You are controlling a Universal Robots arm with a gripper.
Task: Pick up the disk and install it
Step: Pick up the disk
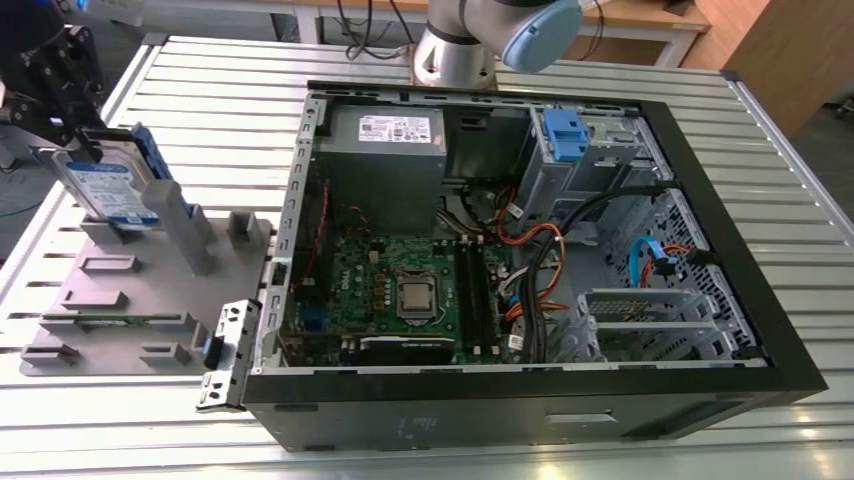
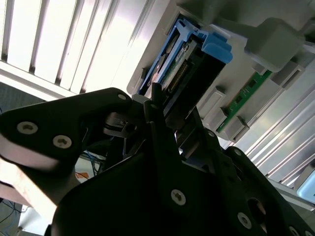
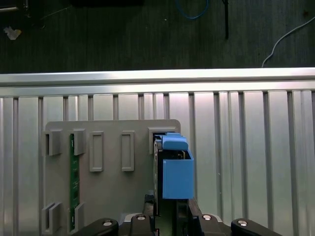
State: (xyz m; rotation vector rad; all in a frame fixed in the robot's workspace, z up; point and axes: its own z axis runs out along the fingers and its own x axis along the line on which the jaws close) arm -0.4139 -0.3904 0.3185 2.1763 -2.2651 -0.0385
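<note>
Item 1, disk (image 1: 112,186): stands on edge in the grey fixture (image 1: 134,300) on the worktop (image 1: 534,70), at the exterior view's left, well apart from the open computer case (image 1: 747,330). Long axis near vertical, slightly tilted.

The exterior view shows me its label face. The first wrist view shows it edge-on, blue rail (image 3: 176,169) toward the camera.

Item 2, end effector (image 1: 74,130): at the disk's upper end. I cannot tell whether it is clenched.

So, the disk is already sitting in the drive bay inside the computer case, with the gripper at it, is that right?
Not quite. The disk is not inside the computer case; the exterior view shows it standing on edge in the grey holder tray, to that view's left of the case, with the gripper at it.
</note>
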